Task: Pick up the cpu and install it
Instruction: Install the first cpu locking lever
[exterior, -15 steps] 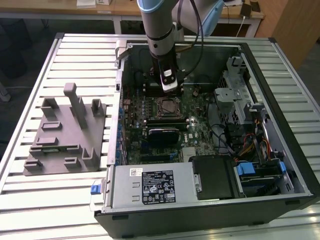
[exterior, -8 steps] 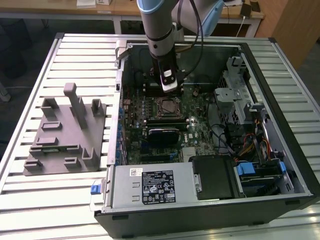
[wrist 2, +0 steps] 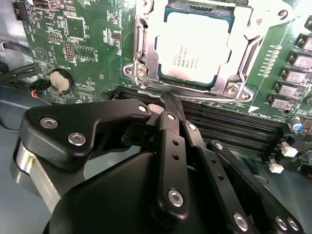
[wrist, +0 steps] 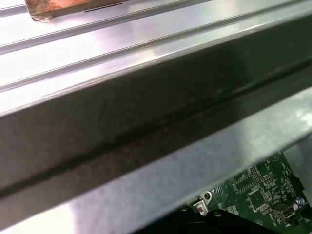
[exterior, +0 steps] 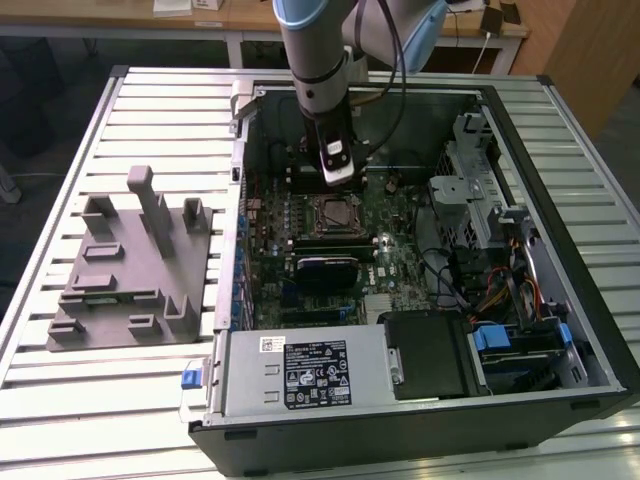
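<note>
As I look down along the wrist, the black linked-bar end effector (wrist 2: 168,105) is nearest in the second wrist view. Its two fingers are drawn together and I can make out nothing between them. It hangs just above the long black memory slots (wrist 2: 229,124) that border the socket.

Just beyond those slots lies the cpu (wrist 2: 195,46), a flat square chip with a pale silver metal top. It sits inside the bright steel socket frame (wrist 2: 146,58) on the green motherboard (wrist 2: 92,29). By my reading it is placed in its seat, not carried. A round silver coin cell (wrist 2: 61,80) sits off to one side of the board.

Seen in the exterior view, the end effector (exterior: 337,180) hangs inside the open black computer case (exterior: 560,330), close over the cpu (exterior: 336,211). The grey moulded plastic fixture block (exterior: 130,270) rests well apart on the slatted aluminium bench (exterior: 150,110).

My worry is the closeness. A sideways drift could drag the closed fingers across the frame or the slots. A push on a chip that is not fully keyed could bend the contacts beneath it.

Dark print shows on the chip's top, and a white label (exterior: 318,375) covers the grey power supply box (exterior: 300,370). I leave both unread.
</note>
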